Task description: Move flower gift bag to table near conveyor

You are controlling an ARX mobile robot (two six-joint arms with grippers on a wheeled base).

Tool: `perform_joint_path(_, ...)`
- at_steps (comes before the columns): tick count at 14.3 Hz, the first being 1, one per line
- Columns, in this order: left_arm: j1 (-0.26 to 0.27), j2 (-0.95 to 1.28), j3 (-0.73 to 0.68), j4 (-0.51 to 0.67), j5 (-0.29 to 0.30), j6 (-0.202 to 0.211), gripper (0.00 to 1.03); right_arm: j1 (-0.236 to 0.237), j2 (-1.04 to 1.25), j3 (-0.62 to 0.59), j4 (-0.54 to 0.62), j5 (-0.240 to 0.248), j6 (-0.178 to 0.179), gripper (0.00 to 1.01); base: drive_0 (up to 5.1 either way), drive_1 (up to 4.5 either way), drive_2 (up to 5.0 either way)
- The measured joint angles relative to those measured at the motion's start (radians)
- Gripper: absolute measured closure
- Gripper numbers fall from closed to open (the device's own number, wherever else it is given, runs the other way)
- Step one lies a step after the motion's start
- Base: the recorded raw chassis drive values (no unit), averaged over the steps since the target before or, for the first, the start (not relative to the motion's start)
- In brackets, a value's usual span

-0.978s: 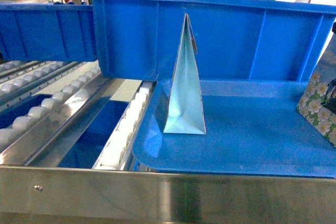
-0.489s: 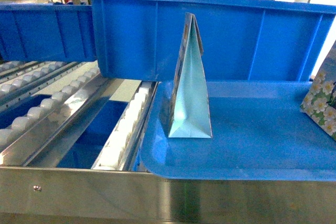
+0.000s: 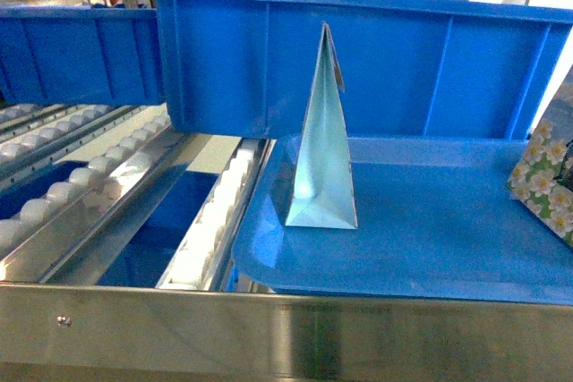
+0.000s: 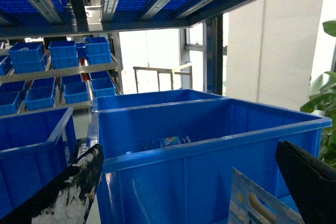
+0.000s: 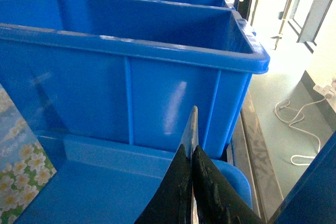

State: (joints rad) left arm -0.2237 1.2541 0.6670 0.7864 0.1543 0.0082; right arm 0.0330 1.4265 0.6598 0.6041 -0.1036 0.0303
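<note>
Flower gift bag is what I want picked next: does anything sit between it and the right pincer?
Nothing visible does. In the right wrist view the flower gift bag lies left of the shut right pincer, with only bare blue tray between. The pale blue bag stands farther left.

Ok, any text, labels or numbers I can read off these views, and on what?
None readable.
Pale gift bag: plain side, no print showing.
Flower gift bag: daisy pattern only, no words.
Blue bin: no label visible.
Item inside the bin: colourful print, too small and blurred to read.
</note>
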Motion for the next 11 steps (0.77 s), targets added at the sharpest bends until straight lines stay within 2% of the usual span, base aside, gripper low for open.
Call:
perform_joint_path(4, 0.000, 0.000, 0.000, 0.000, 0.000, 0.000, 0.05, -0.004, -0.134, 0.000, -0.031, -0.041, 0.022, 0.98, 0.0, 0.00, 0.0)
perform_joint_path(7, 0.000, 0.000, 0.000, 0.000, 0.000, 0.000, 0.05, -0.077, -0.316, -0.052, -0.058, -0.090, 0.031, 0.98, 0.0, 0.00, 0.0)
perform_joint_path(8, 0.000, 0.000, 0.000, 0.000, 0.000, 0.000, 0.05, -0.119, -0.412, -0.096, -0.079, -0.121, 0.035, 0.98, 0.0, 0.00, 0.0)
perform_joint_path(11, 0.000, 0.000, 0.000, 0.000, 0.000, 0.000, 0.05, -0.185, -0.592, -0.176, -0.161, -0.189, 0.048, 0.98, 0.0, 0.00, 0.0)
